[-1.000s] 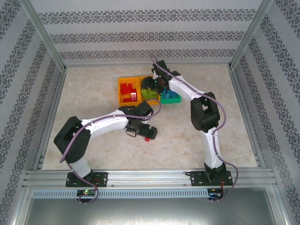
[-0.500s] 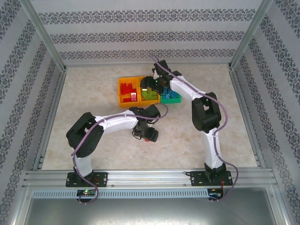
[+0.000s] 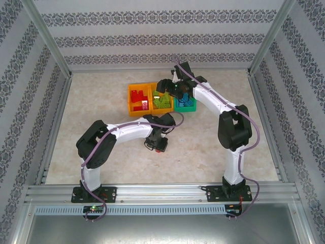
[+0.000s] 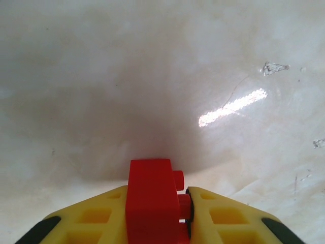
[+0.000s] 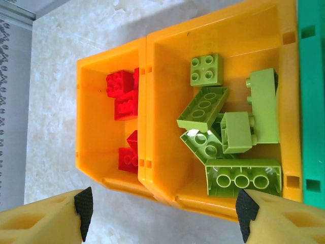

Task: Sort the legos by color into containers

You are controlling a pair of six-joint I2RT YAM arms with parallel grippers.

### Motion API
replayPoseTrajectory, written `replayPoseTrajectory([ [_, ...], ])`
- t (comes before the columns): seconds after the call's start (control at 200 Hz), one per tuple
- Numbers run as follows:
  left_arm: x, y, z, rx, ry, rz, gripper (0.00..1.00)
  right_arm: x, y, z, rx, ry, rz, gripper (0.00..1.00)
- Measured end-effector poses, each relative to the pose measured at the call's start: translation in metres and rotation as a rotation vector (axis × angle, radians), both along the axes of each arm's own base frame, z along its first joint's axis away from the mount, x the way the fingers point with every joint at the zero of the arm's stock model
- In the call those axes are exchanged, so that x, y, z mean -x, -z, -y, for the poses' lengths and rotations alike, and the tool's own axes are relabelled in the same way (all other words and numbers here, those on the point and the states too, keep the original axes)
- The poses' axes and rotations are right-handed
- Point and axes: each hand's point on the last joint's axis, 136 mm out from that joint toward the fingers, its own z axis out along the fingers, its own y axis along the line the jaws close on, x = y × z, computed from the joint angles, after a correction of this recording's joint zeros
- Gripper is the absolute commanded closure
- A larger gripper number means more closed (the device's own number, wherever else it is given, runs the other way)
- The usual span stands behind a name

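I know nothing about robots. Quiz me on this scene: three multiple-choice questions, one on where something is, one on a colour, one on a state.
1. Where is the bin with lime legos?
A) between the other two bins
B) alone at the table's near edge
C) under the left arm's base

2. What colour is the lego in the left pincer?
A) blue
B) red
C) lime

3. How is the right pincer?
A) shut on a lego
B) shut, empty
C) open, empty

Answers:
1 A: an orange bin with red legos and a green bin flank it.
2 B: the pincer is clamped on a red lego.
3 C: its fingertips stand wide apart above the bins, nothing between.
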Motion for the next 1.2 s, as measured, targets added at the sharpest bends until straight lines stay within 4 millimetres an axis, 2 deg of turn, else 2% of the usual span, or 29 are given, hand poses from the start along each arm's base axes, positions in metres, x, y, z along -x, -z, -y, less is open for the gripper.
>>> replayPoseTrajectory([
  [0.19,-0.016,-0.017,-0.003,-0.016,0.004,0.047,0.73,0.011,-0.019,0.02,0.005,0.018,0.037,0.23],
  [0.285,-0.036,-0.033,-0.012,-0.004,-0.03,0.09,0.73,0.021,-0.026,0.035,0.031,0.025,0.069,0.23],
  [0.37,-0.066,-0.057,-0.027,0.023,-0.094,0.151,0.72,0.031,-0.027,0.048,0.062,0.024,0.095,0.22],
  [0.525,-0.128,-0.101,-0.062,0.087,-0.236,0.267,0.72,0.055,-0.009,0.069,0.127,0.013,0.098,0.2],
  [0.684,-0.178,-0.124,-0.099,0.114,-0.36,0.339,0.73,0.083,0.02,0.086,0.19,0.005,0.069,0.16],
  [0.734,-0.192,-0.125,-0.104,0.116,-0.381,0.349,0.73,0.09,0.026,0.092,0.202,0.008,0.065,0.14],
  [0.819,-0.211,-0.118,-0.106,0.114,-0.401,0.352,0.73,0.098,0.031,0.101,0.224,0.012,0.07,0.02],
  [0.899,-0.224,-0.102,-0.109,0.103,-0.414,0.333,0.73,0.103,0.031,0.108,0.235,0.024,0.085,0.02],
  [1.039,-0.235,-0.077,-0.115,0.078,-0.433,0.298,0.73,0.114,0.031,0.117,0.256,0.034,0.11,0.02],
  [1.199,-0.243,-0.076,-0.125,0.075,-0.457,0.301,0.73,0.125,0.034,0.129,0.274,0.054,0.12,0.02],
])
